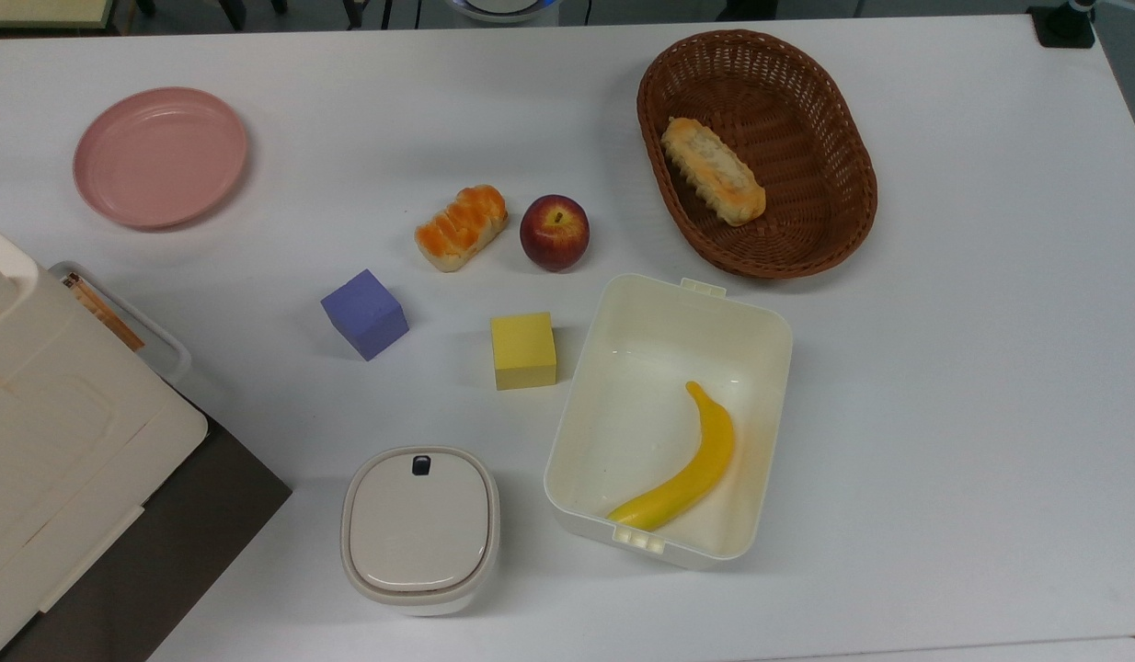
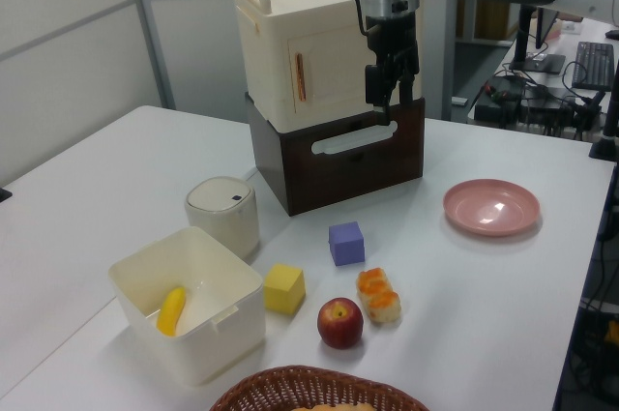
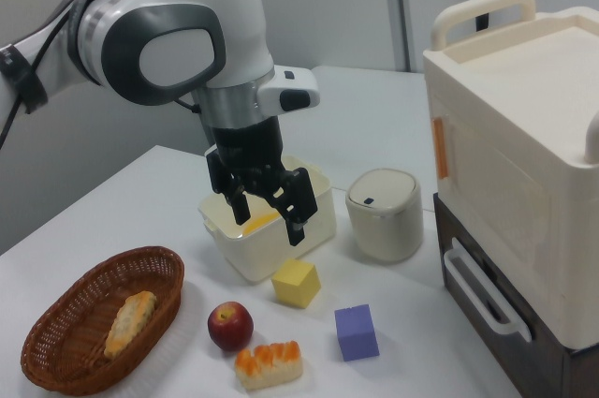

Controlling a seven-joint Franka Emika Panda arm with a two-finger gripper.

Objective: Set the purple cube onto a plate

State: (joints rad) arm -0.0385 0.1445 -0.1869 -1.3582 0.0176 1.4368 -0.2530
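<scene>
The purple cube (image 1: 365, 313) rests on the white table, left of the yellow cube in the top view; it also shows in the left view (image 2: 346, 243) and the right view (image 3: 357, 332). The pale pink plate (image 1: 160, 156) lies at the top view's far left with nothing on it, and sits to the right of the cube in the left view (image 2: 491, 206). My gripper (image 3: 265, 225) hangs open well above the table, holding nothing. In the left view the gripper (image 2: 382, 109) appears high, in front of the cream cabinet.
A yellow cube (image 1: 523, 350), an apple (image 1: 555, 232) and a bread piece (image 1: 461, 227) lie near the purple cube. An open white box (image 1: 761, 322) holds a banana (image 1: 685, 471). A wicker basket (image 1: 843, 138), a lidded bin (image 1: 420, 526) and a cream cabinet (image 1: 43, 432) stand around.
</scene>
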